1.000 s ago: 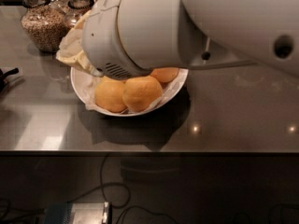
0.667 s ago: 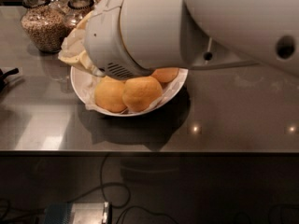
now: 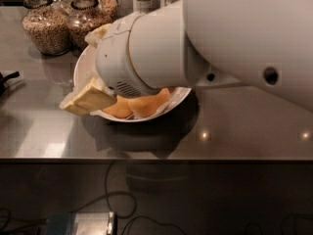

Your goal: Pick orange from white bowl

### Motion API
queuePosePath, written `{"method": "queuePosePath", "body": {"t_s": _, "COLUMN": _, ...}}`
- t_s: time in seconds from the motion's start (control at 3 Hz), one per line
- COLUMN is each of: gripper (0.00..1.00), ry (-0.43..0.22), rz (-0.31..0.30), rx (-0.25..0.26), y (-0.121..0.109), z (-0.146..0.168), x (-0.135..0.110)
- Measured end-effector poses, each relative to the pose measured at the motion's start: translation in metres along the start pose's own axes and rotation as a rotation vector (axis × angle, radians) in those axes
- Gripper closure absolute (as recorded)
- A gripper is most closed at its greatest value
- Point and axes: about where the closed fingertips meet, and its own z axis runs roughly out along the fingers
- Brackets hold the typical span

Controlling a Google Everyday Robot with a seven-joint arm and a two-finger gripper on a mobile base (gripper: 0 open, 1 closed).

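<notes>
The claw (image 3: 78,70) is shown released at the left rim of the wide, shallow, glossy white bowl (image 3: 182,96), with its pale flat fingers (image 3: 88,101) spread well apart. The large, round, dimpled orange (image 3: 146,105) is seen lying in the bowl, touching a second fruit (image 3: 117,109) and partly hidden by the white arm (image 3: 161,48). The bowl is set on the glossy grey worktop (image 3: 244,126).

The end effector (image 3: 80,70) hangs over the white bowl (image 3: 183,95) on the counter (image 3: 244,131), its fingers (image 3: 88,100) spread; an orange (image 3: 149,104) shows beneath it; grain jars (image 3: 46,28) stand behind.
</notes>
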Motion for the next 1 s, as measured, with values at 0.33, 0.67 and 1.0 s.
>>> {"method": "queuePosePath", "body": {"t_s": 0.33, "gripper": 0.00, "ry": 0.021, "rz": 0.060, "rx": -0.008, "y": 0.000, "z": 0.006, "x": 0.028}}
{"method": "queuePosePath", "body": {"t_s": 0.67, "gripper": 0.00, "ry": 0.039, "rz": 0.130, "rx": 0.007, "y": -0.004, "z": 0.008, "x": 0.058}}
{"method": "queuePosePath", "body": {"t_s": 1.0, "gripper": 0.00, "ry": 0.046, "rz": 0.191, "rx": 0.022, "y": -0.014, "z": 0.017, "x": 0.083}}
